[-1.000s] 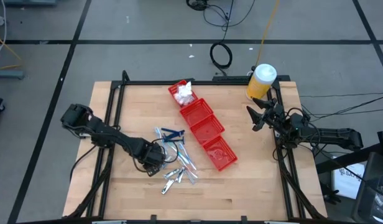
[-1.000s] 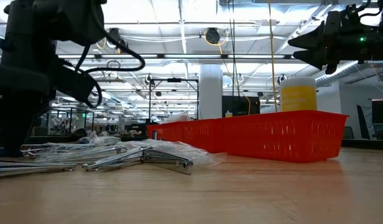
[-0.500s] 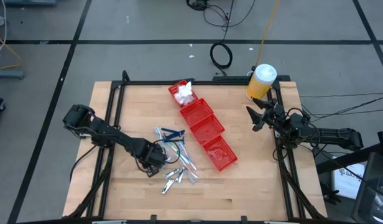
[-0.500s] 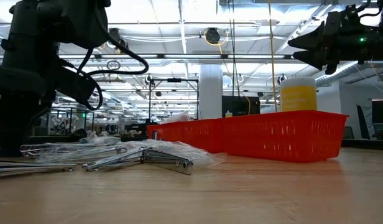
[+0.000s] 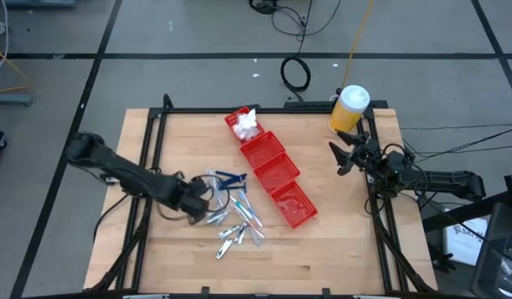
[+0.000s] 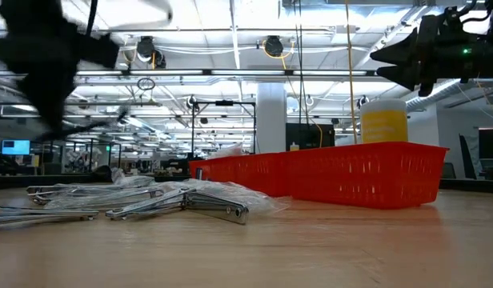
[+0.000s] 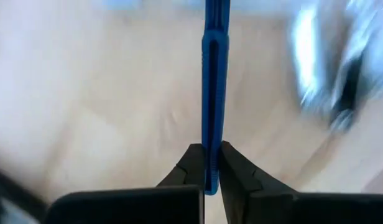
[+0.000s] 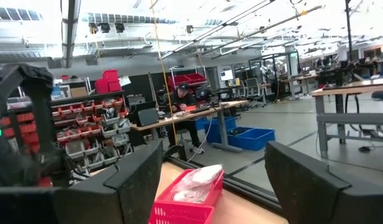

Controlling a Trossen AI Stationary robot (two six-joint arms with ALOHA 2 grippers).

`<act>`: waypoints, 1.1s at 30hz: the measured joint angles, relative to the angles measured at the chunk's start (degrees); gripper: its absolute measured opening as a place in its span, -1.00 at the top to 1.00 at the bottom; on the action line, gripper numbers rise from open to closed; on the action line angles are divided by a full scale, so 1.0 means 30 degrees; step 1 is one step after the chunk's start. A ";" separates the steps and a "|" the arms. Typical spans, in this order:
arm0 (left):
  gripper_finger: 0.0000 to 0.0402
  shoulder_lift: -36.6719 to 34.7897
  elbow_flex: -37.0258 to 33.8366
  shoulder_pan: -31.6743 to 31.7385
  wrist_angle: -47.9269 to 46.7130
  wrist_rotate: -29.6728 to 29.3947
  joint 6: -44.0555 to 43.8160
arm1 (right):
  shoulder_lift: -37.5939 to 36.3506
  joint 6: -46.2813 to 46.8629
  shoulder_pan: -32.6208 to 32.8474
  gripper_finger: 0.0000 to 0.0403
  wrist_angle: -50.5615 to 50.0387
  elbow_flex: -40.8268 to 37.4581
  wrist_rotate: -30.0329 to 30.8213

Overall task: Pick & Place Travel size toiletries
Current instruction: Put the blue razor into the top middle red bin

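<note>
Left gripper: the left gripper is clamped tight on a dark blue piece, a thin flat strip standing up from between the fingers; in the high view it sits at the left edge of the toiletry pile.
Right gripper: the right gripper hangs off to the table's right side, just below the yellow bottle, fingers spread wide and holding nothing.
Toiletry pile: clear-wrapped thin sticks and small silvery pieces lie scattered on the wooden table, left of the bins; another dark blue piece lies at the pile's far edge.
Red bins: a diagonal row of red bins runs across the middle of the table; white soft packets fill the farthest one.
Low view: the pile lies flat on the wood, the bins stand behind it.
</note>
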 joint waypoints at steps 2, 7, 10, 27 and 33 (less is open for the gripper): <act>0.97 -0.1318 -0.0009 -0.0001 0.1169 -0.2908 0.1413 | 0.0225 0.0510 -0.0005 -0.33 0.0271 -0.0004 -0.0211; 0.94 -0.3984 -0.1006 0.0822 0.7577 -0.9396 0.7823 | 0.1856 0.0751 0.0001 -0.33 0.1763 0.0014 -0.1587; 0.96 -0.4334 -0.1979 0.2235 1.3231 -0.9065 1.2915 | 0.3608 0.0917 0.0030 -0.33 0.3271 0.0022 -0.1566; 0.93 0.2149 -0.2636 0.9140 3.0540 0.4843 2.0844 | 1.6027 0.1535 0.0038 -0.33 0.8500 0.4656 -0.3086; 0.95 0.2857 -0.2088 1.0094 3.0601 0.5347 2.0848 | 2.0105 0.0672 0.0145 -0.33 1.0150 0.7521 -0.6632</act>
